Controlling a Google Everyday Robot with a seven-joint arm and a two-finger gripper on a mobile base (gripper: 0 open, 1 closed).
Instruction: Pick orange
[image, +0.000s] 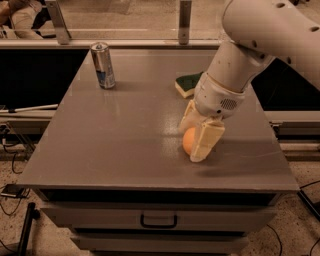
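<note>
The orange (188, 141) sits on the grey table (120, 135), right of the middle and near the front. My gripper (196, 133) has come down over it from the right on the white arm. It is open, with one finger (205, 142) in front of the orange on its right and the other (187, 118) behind it. The orange is between them and rests on the table. The near finger hides its right half.
A silver and blue drink can (103, 65) stands at the back left. A green-and-yellow sponge (187, 84) lies at the back, just behind the arm. A drawer with a handle (158, 220) is under the tabletop. A railing runs behind the table.
</note>
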